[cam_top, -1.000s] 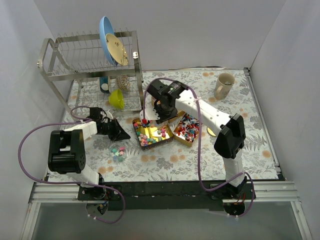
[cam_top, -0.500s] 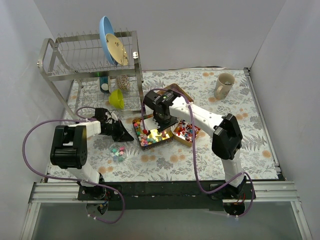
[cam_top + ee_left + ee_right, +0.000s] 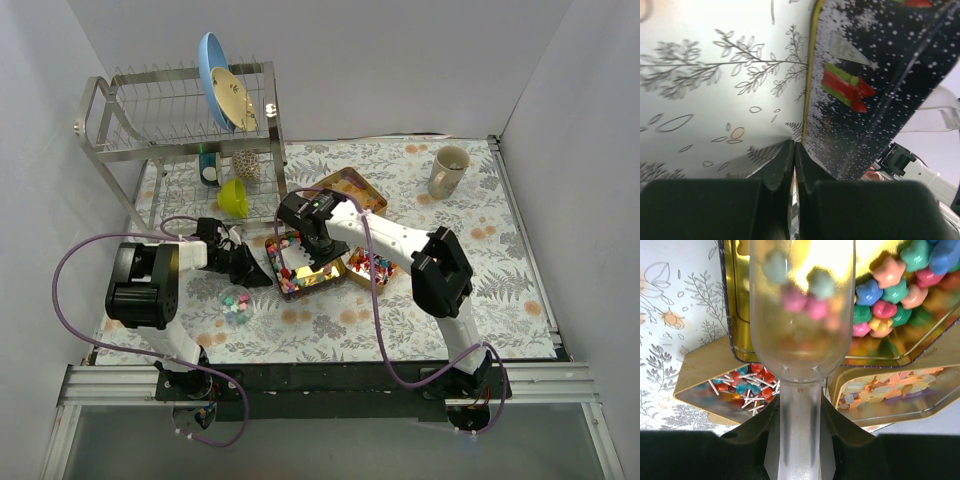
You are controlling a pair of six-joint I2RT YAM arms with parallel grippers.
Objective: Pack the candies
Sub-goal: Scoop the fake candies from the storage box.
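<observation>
Steel dish rack (image 3: 170,130) and a beige mug (image 3: 448,170) stand at the back, the mug well apart from the gold tins (image 3: 352,183) in the middle. One tin (image 3: 740,290) holds pastel star candies (image 3: 885,295), its neighbour (image 3: 695,375) holds red and blue lollipops, and orange pieces (image 3: 875,390) lie in a third compartment. The right gripper (image 3: 800,412) clamps partly open fingers on the handle of a clear scoop (image 3: 802,315) over the tin; the left gripper (image 3: 794,150) has its fingers pressed together, tips at the foot of the tin's dark outer wall.
</observation>
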